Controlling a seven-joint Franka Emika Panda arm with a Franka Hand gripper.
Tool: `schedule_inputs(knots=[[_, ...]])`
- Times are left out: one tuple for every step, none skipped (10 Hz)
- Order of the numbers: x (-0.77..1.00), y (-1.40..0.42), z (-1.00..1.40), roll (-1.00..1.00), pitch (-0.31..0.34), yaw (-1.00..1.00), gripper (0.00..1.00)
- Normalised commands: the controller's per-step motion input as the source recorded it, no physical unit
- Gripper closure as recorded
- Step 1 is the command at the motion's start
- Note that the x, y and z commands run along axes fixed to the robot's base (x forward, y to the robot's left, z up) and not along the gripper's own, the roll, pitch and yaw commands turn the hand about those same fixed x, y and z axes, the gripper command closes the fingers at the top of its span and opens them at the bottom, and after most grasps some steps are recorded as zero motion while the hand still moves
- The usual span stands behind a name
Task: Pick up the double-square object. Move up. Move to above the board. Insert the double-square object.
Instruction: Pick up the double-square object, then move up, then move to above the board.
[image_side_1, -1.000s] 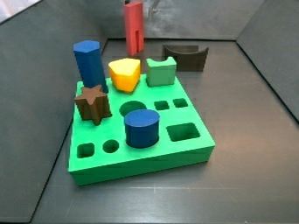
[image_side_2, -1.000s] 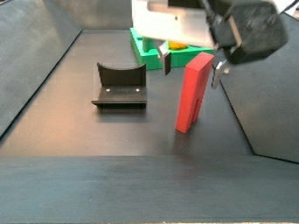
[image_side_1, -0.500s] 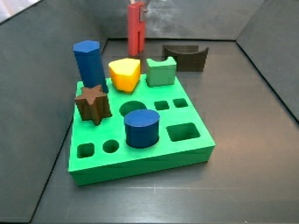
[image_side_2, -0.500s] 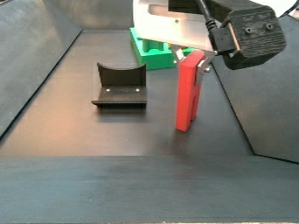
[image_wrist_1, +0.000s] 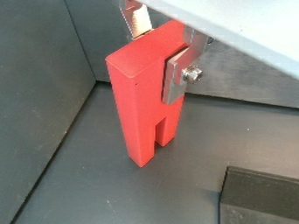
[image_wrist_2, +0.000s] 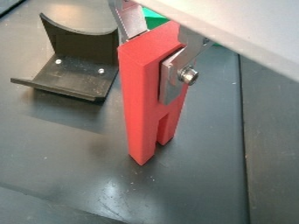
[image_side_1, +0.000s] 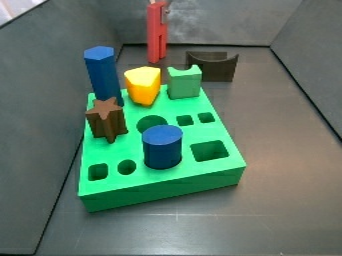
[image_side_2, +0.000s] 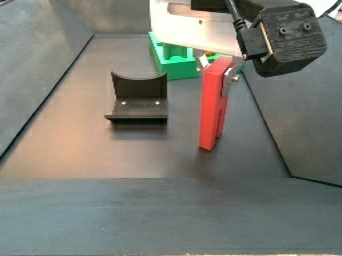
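Gripper (image_wrist_1: 162, 54) down over top end of double-square object (image_wrist_1: 145, 105), silver fingers (image_wrist_2: 177, 68) pressed flat vs. its upper sides in both wrist views — closed on it, narrow gap filled by red block. Object upright, foot on dark floor (image_side_2: 134, 150), at 3 o'clock of fixture (image_side_2: 136, 98) in a side view, apart from it. Board (image_side_1: 160, 155) near centre in a side view, object behind it at 12 o'clock (image_side_1: 155, 30). On board: blue hex column (image_side_1: 99, 73), yellow piece (image_side_1: 142, 85), grey-green block (image_side_1: 185, 81), brown star (image_side_1: 106, 117), blue cylinder (image_side_1: 162, 146). Square holes at 3 o'clock side open.
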Motion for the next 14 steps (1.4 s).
schedule_inputs(knots=[[0.00, 0.00, 0.00, 0.00, 0.000, 0.00, 1.00], [0.00, 0.00, 0.00, 0.00, 0.000, 0.00, 1.00], [0.00, 0.00, 0.00, 0.00, 0.000, 0.00, 1.00], [0.00, 0.00, 0.83, 0.00, 0.000, 0.00, 1.00], [-0.06, 0.06, 0.80, 0.01, 0.026, -0.03, 1.00], [-0.08, 0.04, 0.70, 0.02, 0.043, -0.04, 1.00], [-0.06, 0.03, 0.55, 0.03, 0.048, -0.04, 1.00], [-0.03, 0.01, 0.34, 0.04, 0.056, -0.03, 1.00], [-0.02, 0.01, 0.17, 0.05, 0.066, -0.02, 1.00], [0.47, 0.02, 1.00, 0.09, 0.144, -0.56, 1.00], [0.48, 0.02, 1.00, 0.07, 0.156, -0.52, 1.00], [0.43, 0.02, 1.00, 0.01, 0.187, -0.35, 1.00], [0.40, 0.02, 1.00, -0.02, 0.165, -0.24, 1.00], [0.38, 0.03, 1.00, -0.02, 0.152, -0.18, 1.00]])
